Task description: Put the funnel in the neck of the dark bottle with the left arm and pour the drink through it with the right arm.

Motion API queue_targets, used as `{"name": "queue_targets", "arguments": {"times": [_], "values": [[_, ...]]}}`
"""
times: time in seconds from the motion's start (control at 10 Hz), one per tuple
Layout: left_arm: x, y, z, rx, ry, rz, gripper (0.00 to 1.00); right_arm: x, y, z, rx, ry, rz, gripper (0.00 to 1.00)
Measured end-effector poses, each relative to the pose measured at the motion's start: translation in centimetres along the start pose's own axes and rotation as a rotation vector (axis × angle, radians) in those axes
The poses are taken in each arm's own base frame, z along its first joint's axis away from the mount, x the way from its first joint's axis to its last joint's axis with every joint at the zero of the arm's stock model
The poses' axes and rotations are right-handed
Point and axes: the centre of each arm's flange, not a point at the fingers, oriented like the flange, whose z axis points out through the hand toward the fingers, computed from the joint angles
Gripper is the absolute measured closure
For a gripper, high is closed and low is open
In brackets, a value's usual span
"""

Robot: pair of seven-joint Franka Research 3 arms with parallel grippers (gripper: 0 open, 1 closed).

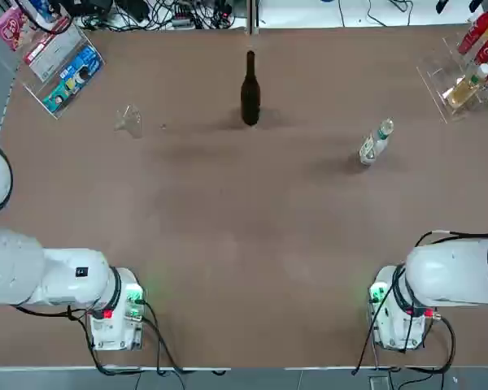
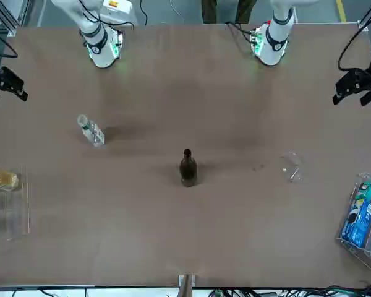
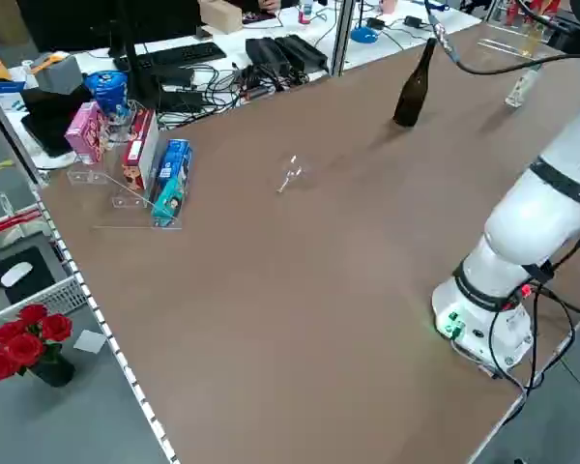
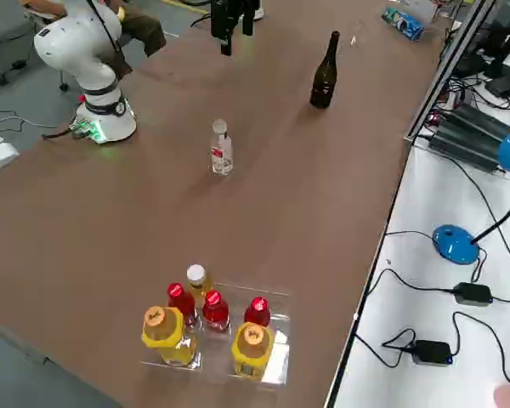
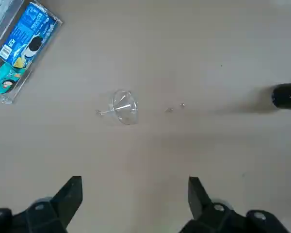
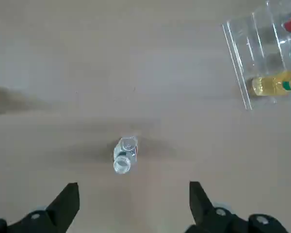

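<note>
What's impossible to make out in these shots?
- Left gripper: out of frame in the left side view.
- Dark bottle's neck: cut off by the left wrist view's edge.
- Small clear bottle's label wording: too small in the right side view.

Before my black pincer (image 5: 135,206) I see a brown tabletop (image 1: 228,211), a near-black bottle (image 1: 250,93) and a blue-and-teal packet (image 1: 71,77).

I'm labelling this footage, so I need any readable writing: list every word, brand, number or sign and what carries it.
No text reads for certain.
Blue box: lettering and barcode, too small.
Clear bottle: label unreadable.
Red-capped bottles: unreadable.
Pink box: unreadable.
</note>
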Motion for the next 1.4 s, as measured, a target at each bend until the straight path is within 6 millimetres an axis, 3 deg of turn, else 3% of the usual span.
{"name": "queue_targets", "arguments": {"times": [0.5,0.7,1.1,1.4], "values": [[0.1,-0.3,0.4,0.012,-0.005,-0.002,0.03,0.0,0.8,-0.1,0.0,0.011,0.014,0.0],[1.4,-1.4,2.7,0.082,-0.024,-0.006,0.03,-0.1,0.6,-0.1,0.001,-0.001,0.011,0.0],[7.7,-2.2,14.3,0.258,-0.05,-0.008,0.03,-0.5,-1.1,0.5,0.001,-0.042,0.022,0.0],[9.6,-2.6,23.9,0.406,-0.046,-0.012,0.03,-1.0,-3.5,0.8,-0.002,-0.087,0.029,0.0]]}}
